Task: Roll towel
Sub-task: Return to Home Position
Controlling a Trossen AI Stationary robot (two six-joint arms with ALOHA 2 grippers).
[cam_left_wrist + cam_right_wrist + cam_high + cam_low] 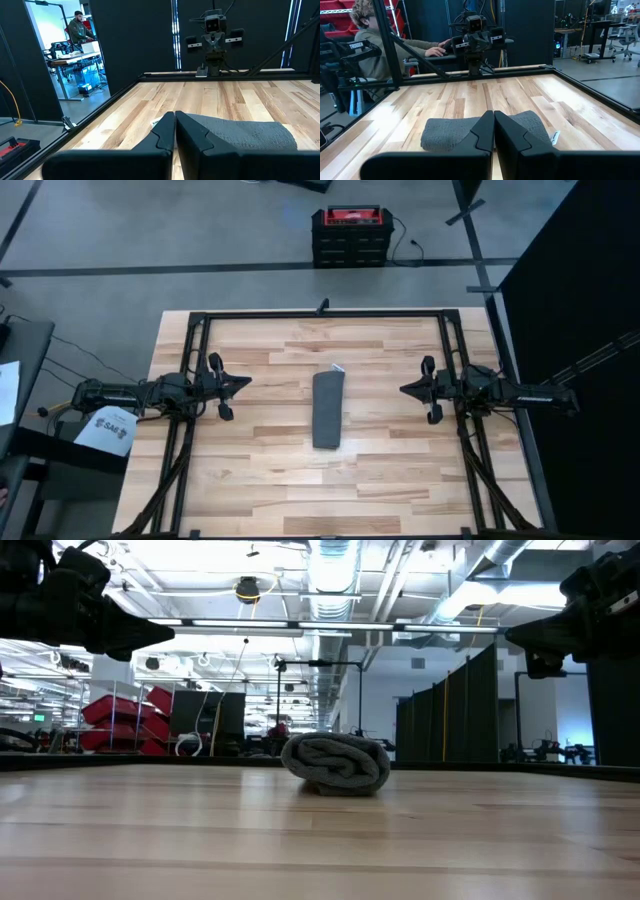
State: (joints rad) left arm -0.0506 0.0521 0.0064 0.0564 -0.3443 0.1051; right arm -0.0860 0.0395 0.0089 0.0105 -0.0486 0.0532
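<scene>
Table (260,470): pale wood planks inside a black frame, seen whole in the high view only.

My arms: two, dark, one at each side of the table. Each is stretched level and points inward at the other. The low view shows them as dark shapes at its upper corners, raised clear of the wood.

People, in the wrist views only: one person (77,27) standing at a desk beyond the table's frame, and a second person (365,35) seated behind my left arm.

Rolled towel (327,410): dark grey, a long narrow bundle on the middle of the table. It lies between my two hands, well apart from both, with its length crosswise to the line joining them. The low view alone shows the roll end-on, a loose spiral resting on the wood.

My left hand (248,383): fingers pressed together, gripping nothing and touching nothing. Its wrist view shows the roll's long side past the joined tips.

My right hand (403,389): likewise drawn together and empty, facing the roll's other long side.

White tag (338,367): small, lying on the table at one end of the roll.
</scene>
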